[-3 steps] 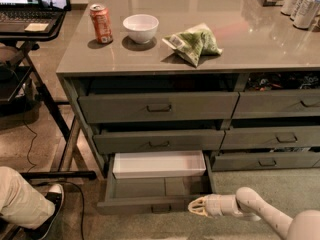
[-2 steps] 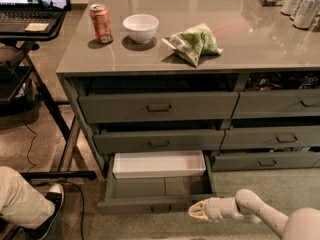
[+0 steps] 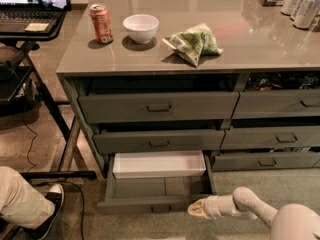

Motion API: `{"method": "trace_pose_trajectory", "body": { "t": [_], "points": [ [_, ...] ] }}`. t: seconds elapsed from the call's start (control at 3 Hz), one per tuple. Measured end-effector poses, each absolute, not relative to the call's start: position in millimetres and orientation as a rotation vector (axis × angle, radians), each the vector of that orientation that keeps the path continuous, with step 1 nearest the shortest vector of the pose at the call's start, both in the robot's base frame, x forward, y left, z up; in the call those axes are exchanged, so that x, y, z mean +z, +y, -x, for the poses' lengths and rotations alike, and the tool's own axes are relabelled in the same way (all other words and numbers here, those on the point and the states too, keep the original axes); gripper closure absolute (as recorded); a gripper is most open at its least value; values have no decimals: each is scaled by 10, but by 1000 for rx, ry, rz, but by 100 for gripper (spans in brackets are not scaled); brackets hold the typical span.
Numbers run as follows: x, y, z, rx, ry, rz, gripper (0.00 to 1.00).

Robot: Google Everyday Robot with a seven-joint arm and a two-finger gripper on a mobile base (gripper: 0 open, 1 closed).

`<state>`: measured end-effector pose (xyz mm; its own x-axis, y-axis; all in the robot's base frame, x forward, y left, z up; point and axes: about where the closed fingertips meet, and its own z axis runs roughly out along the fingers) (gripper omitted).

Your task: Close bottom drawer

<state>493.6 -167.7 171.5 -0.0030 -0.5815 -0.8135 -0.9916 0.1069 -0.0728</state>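
Grey-topped cabinet [image 3: 260, 44], left column: we find wide dark-grey bottom drawer [image 3: 150, 186], white tray insert [image 3: 159, 164] inside, pulled well out. No closing progress evident. Cream two-finger gripper [image 3: 198, 209] at low front panel [image 3: 135, 204], right end. Contact and grip state: we cannot tell. Full push-in left.

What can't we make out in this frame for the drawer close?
- Camera view: whether the claw, at the bottom drawer's right front corner, touches its front panel; the angle hides it.
- Arm: cut off by the bottom-right edge.
- Cans: cut off by the top edge.
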Motion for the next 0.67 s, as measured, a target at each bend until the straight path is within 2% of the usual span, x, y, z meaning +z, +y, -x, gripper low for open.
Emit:
{"method": "trace_pose_trajectory", "body": {
  "t": [0.67],
  "points": [
    [1707,-1571,-5110,711,1672,1572,11]
  ]
}}
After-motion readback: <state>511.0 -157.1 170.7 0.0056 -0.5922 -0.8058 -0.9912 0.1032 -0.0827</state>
